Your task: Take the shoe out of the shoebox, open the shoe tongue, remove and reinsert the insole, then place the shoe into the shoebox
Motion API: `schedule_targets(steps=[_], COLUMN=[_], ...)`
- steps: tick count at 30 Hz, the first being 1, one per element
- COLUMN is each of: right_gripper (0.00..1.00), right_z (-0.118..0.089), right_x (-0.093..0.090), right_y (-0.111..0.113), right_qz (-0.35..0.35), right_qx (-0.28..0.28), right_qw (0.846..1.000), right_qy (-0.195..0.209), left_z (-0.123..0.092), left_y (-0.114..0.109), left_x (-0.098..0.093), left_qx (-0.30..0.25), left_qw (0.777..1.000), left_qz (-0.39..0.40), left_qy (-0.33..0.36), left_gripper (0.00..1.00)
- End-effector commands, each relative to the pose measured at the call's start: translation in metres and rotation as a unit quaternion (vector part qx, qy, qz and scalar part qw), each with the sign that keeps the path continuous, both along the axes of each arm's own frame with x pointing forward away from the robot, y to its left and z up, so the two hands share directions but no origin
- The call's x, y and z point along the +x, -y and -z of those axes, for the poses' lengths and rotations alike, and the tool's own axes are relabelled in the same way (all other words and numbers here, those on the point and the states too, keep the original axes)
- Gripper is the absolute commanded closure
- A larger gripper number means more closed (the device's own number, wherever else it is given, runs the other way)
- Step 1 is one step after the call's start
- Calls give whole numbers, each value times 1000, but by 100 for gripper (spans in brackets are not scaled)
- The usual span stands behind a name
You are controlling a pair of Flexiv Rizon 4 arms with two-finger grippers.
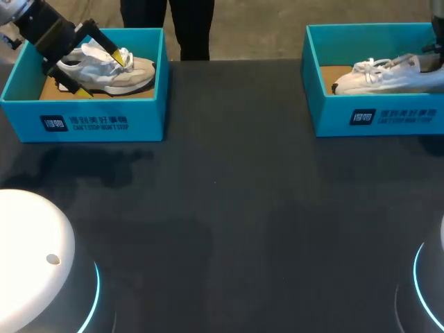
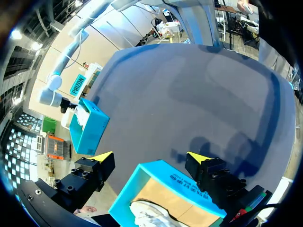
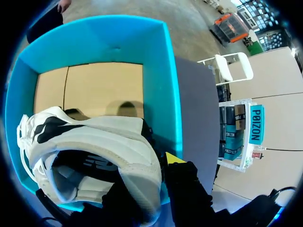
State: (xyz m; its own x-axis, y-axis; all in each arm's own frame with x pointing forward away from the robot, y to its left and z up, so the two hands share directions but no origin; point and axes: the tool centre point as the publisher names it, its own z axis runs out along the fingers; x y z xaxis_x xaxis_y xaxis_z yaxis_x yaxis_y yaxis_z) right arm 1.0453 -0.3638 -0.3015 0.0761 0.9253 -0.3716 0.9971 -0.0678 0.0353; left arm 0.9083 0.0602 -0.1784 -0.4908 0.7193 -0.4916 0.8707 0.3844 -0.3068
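Two open-topped rectangular boxes of smooth teal card, floored in plain brown board, were set along the worktop's (image 1: 229, 222) far edge. The left box (image 1: 90, 121) was at the far left corner and the right box (image 1: 374, 114) at the far right corner, well apart.

A low grey-and-white left shoe (image 1: 135, 75) with crumpled white laces was laid flat in the left box. The left end effector (image 1: 100, 75) was held released above it, its fingers spread wide. One yellow tip was seen over the laces and the other over the box floor by the heel.

A white right shoe (image 3: 104, 137) of smooth leather, with black side patches and a dark lining, was lodged in the right box. Its toe was turned toward the worktop's middle. The right end effector (image 3: 156, 170) was clenched on its heel, one yellow tip pressed against the outside of the collar. The other finger was inside the shoe.

The worktop was matt, dark and flat. A rounded white base (image 1: 28, 243) ringed with cyan light was seen at its near left corner.
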Motion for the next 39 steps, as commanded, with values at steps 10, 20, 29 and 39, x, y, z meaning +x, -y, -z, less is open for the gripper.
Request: schedule_targets(steps=[10, 20, 29, 39], right_gripper=[100, 100, 100, 58], right_z=[16, 37, 52, 48], right_x=[-12, -11, -10, -14], right_y=[-2, 3, 5, 1], right_qz=[-2, 8, 14, 13], right_qx=[-7, -12, -13, -10], right_qw=[1000, 1000, 1000, 1000], right_qy=[5, 9, 0, 1], left_z=[-1, -1, -1, -1], left_y=[0, 0, 0, 0], left_x=[0, 0, 0, 0], left_qx=[2, 2, 2, 2], left_qw=[1000, 1000, 1000, 1000], left_qz=[0, 0, 0, 0], left_qy=[0, 0, 0, 0], left_gripper=[0, 0, 0, 0])
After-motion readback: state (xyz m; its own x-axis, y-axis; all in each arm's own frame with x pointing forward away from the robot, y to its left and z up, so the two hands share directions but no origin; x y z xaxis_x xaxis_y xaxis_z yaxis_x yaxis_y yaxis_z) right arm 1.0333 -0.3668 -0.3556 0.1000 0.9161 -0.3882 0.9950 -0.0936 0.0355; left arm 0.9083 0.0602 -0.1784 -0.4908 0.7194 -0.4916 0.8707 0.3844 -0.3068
